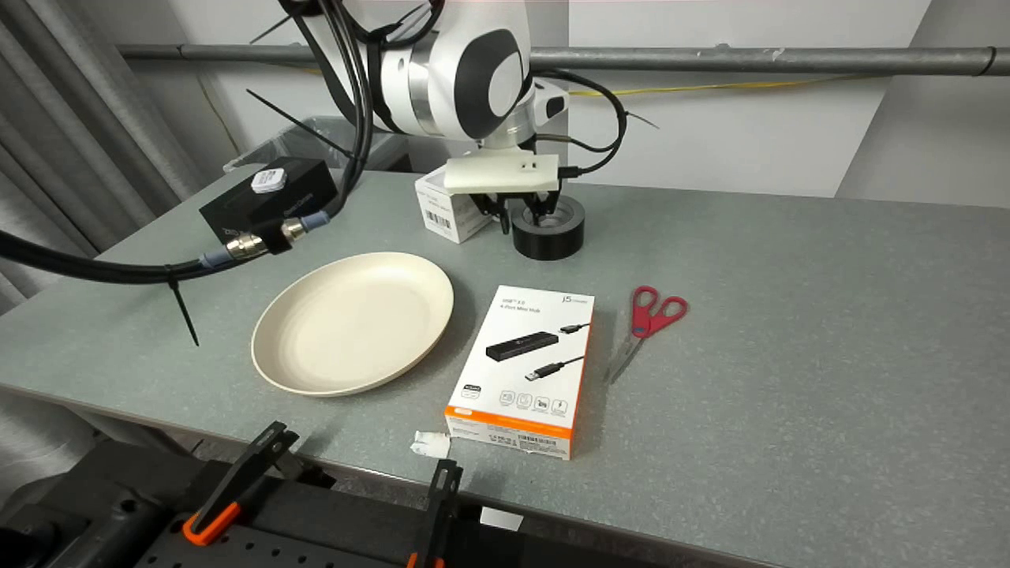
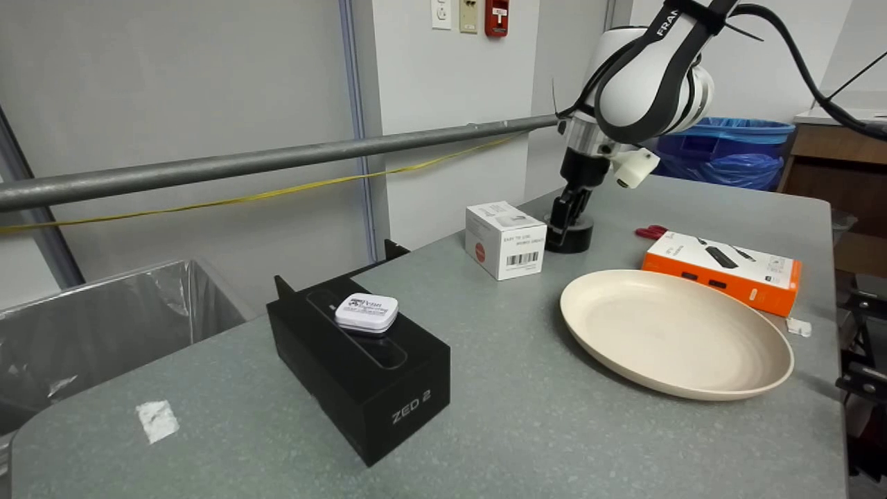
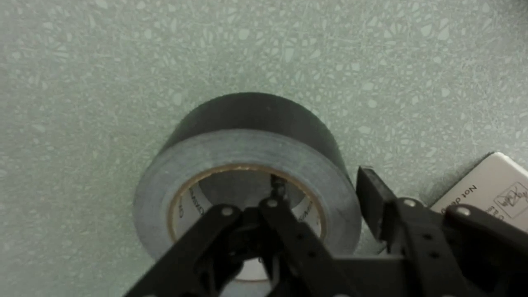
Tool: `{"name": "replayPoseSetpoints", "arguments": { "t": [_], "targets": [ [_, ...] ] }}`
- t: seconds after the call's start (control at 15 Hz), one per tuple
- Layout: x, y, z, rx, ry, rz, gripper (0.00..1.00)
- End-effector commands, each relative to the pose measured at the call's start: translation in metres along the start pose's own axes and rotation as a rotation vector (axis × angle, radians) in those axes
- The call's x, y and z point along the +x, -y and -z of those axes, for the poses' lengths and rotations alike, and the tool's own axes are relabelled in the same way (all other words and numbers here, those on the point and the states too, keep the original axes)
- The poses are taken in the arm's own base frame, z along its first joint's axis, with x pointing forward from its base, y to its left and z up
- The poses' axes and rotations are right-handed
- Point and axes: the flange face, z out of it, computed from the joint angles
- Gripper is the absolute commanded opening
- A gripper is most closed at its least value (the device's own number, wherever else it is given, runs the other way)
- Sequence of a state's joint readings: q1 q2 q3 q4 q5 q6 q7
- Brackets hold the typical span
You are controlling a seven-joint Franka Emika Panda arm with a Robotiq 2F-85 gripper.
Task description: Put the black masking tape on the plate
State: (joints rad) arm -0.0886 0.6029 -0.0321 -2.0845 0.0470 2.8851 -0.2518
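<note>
The gripper (image 1: 521,224), spread around one side of the black tape (image 1: 548,243), is likely getting ready to grab, needing to squeeze before lifting toward the plate (image 1: 355,323).

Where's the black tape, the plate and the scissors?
Black tape (image 3: 243,147), in the wrist view: its ring-shaped top face.
Plate (image 2: 675,334), in an exterior view: its bare middle.
Scissors (image 1: 643,320), in an exterior view: where the red handles meet.

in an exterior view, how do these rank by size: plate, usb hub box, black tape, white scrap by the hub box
In an exterior view, largest to smallest:
Plate
USB hub box
Black tape, partly hidden behind the fingers
White scrap
Apparent size only: the plate sits nearer this camera than the tape.
</note>
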Motion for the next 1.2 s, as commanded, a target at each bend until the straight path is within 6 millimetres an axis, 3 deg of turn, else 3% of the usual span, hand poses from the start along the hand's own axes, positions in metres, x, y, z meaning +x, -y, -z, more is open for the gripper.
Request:
{"name": "replayPoseSetpoints", "arguments": {
  "t": [0.0, 0.13, 0.33, 0.47, 0.8, 1.0, 1.13],
  "targets": [
    [0.01, -0.005, 0.003, -0.022, -0.012, -0.006, 0.19],
    [0.014, -0.005, 0.008, -0.029, -0.019, -0.001, 0.04],
    [0.01, -0.003, 0.024, -0.037, -0.02, 0.012, 0.06],
    [-0.003, 0.006, 0.054, -0.027, -0.021, 0.06, 0.06],
    [-0.051, 0.048, 0.115, 0.019, -0.027, 0.248, 0.06],
    [-0.097, 0.087, 0.131, 0.032, 0.002, 0.401, 0.06],
    [-0.127, 0.111, 0.13, 0.042, 0.019, 0.476, 0.06]
  ]
}}
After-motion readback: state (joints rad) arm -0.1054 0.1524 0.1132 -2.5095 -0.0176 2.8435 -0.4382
